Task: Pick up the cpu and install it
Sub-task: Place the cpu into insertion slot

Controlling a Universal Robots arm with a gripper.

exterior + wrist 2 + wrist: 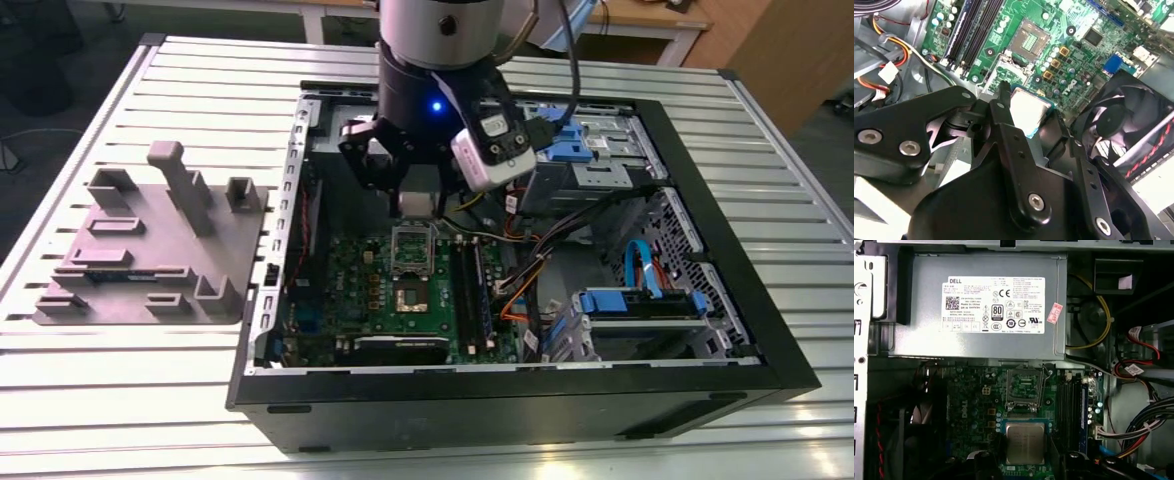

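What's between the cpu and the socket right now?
In the second wrist view, an open metal frame lies between the held cpu and the socket.

Second wrist view: gripper [1029, 116] fingers [1004, 131] pinching the cpu [1026, 107] cover its near edge from me. The case fan [1116, 125] is cut by the frame edge. Exterior view: arm [434, 60] blocks part of the computer case [534, 415] wall at 12 o'clock, and the cpu under it is too small to judge.
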